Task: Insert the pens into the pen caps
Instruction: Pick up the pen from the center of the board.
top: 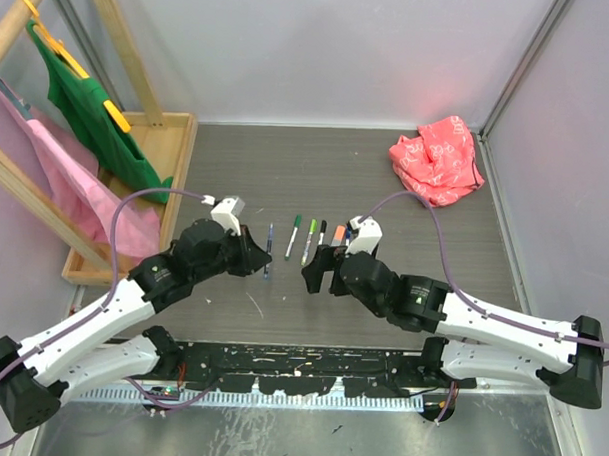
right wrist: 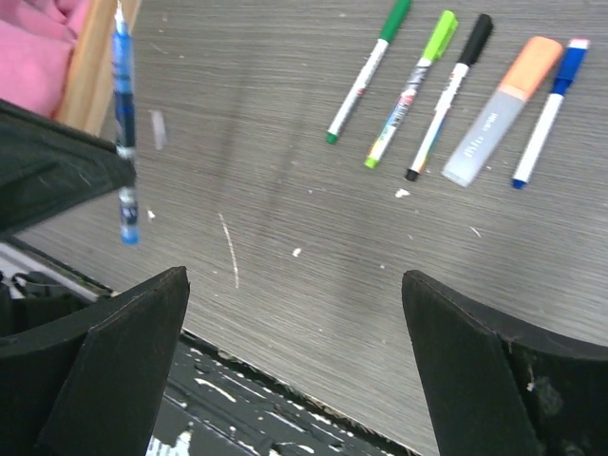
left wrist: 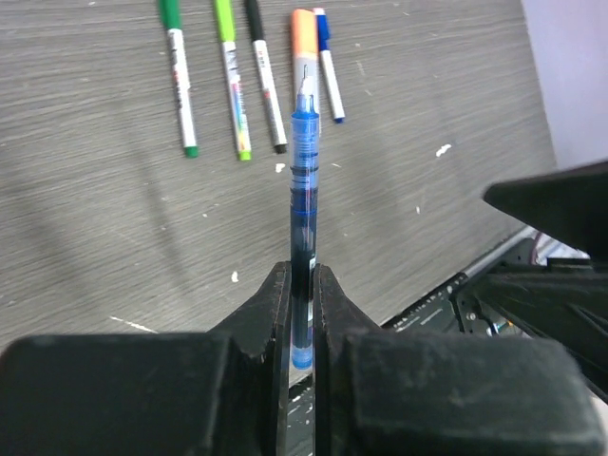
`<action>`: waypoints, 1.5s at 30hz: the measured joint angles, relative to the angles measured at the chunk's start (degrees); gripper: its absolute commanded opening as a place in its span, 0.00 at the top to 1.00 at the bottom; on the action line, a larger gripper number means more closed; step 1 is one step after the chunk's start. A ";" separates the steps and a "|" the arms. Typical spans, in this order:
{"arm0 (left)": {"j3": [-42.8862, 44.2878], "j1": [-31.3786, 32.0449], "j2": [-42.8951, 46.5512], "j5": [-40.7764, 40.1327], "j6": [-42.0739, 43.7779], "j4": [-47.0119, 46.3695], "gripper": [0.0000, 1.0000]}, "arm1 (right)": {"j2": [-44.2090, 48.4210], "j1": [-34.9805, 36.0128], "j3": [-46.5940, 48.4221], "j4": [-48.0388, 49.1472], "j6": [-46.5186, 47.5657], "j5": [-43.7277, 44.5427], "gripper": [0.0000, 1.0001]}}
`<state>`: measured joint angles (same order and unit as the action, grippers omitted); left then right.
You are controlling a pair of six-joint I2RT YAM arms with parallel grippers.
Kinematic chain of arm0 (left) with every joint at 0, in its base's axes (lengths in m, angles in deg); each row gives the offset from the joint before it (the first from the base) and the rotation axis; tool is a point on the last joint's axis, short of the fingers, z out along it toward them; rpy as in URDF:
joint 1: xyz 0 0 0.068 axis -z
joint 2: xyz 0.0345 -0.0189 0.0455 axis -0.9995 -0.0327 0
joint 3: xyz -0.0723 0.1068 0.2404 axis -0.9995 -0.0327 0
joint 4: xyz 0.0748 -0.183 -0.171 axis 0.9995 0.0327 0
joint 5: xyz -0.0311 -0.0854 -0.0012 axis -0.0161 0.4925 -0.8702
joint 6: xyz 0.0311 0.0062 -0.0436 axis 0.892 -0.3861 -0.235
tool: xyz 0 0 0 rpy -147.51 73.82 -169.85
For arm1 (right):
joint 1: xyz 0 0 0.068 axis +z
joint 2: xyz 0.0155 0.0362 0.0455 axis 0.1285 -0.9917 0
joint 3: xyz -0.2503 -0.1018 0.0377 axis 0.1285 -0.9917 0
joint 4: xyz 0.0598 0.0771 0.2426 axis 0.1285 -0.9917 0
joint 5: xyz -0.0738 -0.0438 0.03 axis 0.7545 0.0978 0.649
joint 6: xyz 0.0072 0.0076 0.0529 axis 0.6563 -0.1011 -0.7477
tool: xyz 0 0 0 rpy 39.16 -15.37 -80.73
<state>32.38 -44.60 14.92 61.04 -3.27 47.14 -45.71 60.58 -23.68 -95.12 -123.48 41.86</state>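
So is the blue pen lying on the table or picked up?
Picked up. The left end effector is shut on the blue pen, while the other pens lie flat on the table.

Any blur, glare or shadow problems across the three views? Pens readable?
Top external: even light, pink glow above the red bag, pens small but distinct. Left wrist: blue pen sharp, soft shadows on the table. Right wrist: pens clear, the right gripper's fingers dark and slightly soft.

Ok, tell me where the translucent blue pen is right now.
The translucent blue pen is clamped in the left gripper; in the top view it sits left of the row of loose pens, nearest the dark green pen.
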 measured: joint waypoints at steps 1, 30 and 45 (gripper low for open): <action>0.00 0.98 0.57 -0.28 0.02 -0.33 0.99 | -0.44 -0.85 0.22 1.22 0.22 -1.46 0.01; 2.95 22.95 -4.24 -12.79 -1.03 -8.07 1.00 | 1.31 -4.57 -0.09 13.57 -9.35 -11.67 0.43; 4.37 24.11 -5.38 -13.66 -0.79 -8.13 1.00 | -1.70 -4.76 -0.74 16.37 -9.75 -14.32 0.65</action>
<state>36.75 -20.49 9.55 47.38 -4.05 39.01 -47.41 55.82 -24.43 -78.75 -133.23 27.55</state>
